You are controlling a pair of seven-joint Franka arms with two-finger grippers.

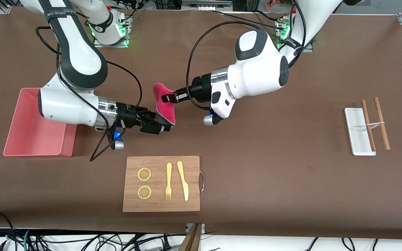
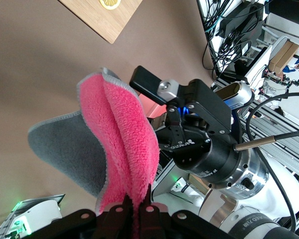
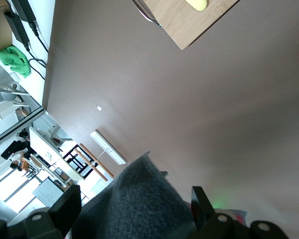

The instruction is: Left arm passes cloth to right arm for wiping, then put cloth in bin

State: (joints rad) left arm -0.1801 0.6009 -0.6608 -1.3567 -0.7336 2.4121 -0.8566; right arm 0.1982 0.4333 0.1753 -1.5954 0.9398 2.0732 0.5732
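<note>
Mid-handover at frame centre: the bin [image 1: 33, 122] waits at left. The left gripper [image 1: 169, 98] pinches the cloth [image 1: 164, 103] aloft — the right gripper [image 1: 159, 127], fingers wide, straddles its lower edge. Next, it should close.

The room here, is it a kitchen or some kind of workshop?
Probably a robotics lab, not a kitchen: two white robot arms are bolted to a brown-covered table, loose cables run along its edge, and the cutting board looks like a prop.
</note>
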